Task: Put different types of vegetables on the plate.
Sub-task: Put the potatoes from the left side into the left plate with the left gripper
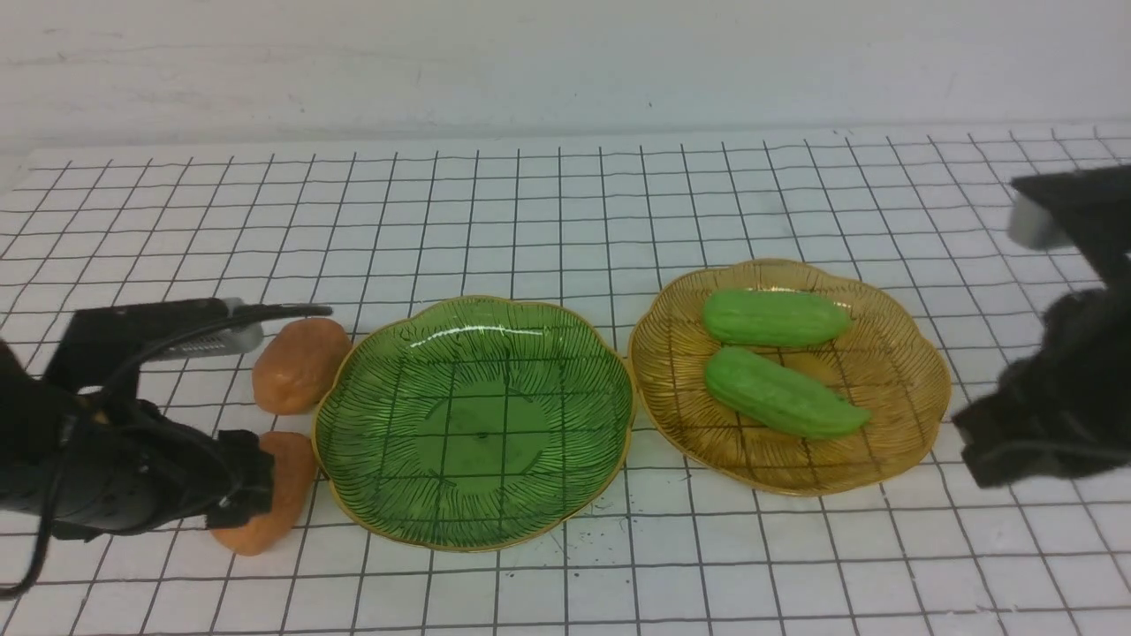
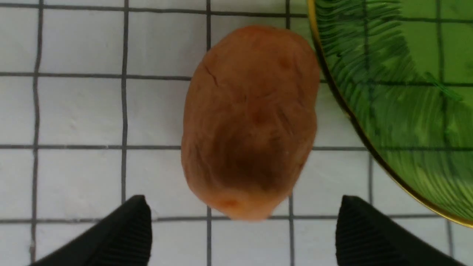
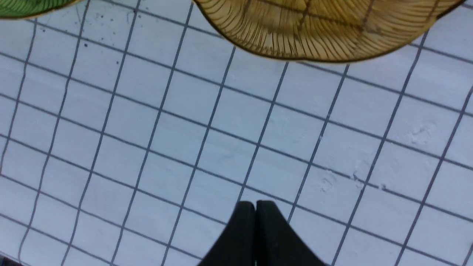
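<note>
"What was the setting like?"

"A flat white table cover [image 1: 565, 194] ruled with a thin dark grid, and a plain pale wall [image 1: 565, 53] behind it. In the middle sat the green plate [image 1: 477, 433], clear and glassy, with a scalloped gold rim and fine ribs fanning out from its centre."

"And the vegetables?"

"None lay on the green plate. Two orange-brown ovals with faintly dimpled skin lay on the cover just left of it. The far potato [image 1: 300, 365] sat close against the rim, and the near potato [image 1: 283, 495] lay toward the robot from that one, also beside the rim. The far gourd [image 1: 775, 317] and the near gourd [image 1: 782, 393], both light green, tapered and bumpy, lay side by side on an amber plate [image 1: 892, 371]. That plate had the same ribbed, scalloped make and stood right of the green plate, their rims close together."

"What were the pincers doing?"

"The left pincer [image 2: 242, 207] hung over the near potato, left of the green plate. Its black, ridged fingers [image 2: 129, 229] were spread wide, one on each side of the potato's rounded end. White cover showed between each finger and the skin, so nothing was gripped."

"The right one?"

"The right pincer [image 3: 255, 208] was well to the right of the green plate, past the amber plate, above bare grid. Its smooth black fingers were pressed flat together with nothing between them."
</note>
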### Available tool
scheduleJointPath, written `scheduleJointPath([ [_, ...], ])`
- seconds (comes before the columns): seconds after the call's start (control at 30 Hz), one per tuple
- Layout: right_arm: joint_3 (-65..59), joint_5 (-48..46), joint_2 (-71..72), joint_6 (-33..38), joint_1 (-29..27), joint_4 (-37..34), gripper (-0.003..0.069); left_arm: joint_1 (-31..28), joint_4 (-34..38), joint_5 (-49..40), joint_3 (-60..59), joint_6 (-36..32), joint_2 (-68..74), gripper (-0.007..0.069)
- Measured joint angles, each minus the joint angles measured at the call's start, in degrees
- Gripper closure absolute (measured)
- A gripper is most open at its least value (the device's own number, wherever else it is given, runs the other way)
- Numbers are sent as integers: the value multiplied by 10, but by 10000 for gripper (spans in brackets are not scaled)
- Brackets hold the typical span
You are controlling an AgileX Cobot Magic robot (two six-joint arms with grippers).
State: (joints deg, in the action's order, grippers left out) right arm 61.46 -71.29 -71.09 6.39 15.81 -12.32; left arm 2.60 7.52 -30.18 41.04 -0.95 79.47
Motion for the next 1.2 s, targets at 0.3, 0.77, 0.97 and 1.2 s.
scheduleJointPath([
  [0.3, -9, -1, 14, 1, 0, 0, 673, 0, 0, 38, 2, -28, 86, 17],
  [0.77, -9, -1, 14, 10, 0, 0, 673, 0, -5, 31, 8, -30, 104, 178],
  [0.97, -9, -1, 14, 11, 0, 0, 673, -1, -18, -171, 89, 9, 3, 178],
  [1.2, -9, -1, 14, 11, 0, -14, 673, 37, 71, -205, 172, 35, -64, 178],
])
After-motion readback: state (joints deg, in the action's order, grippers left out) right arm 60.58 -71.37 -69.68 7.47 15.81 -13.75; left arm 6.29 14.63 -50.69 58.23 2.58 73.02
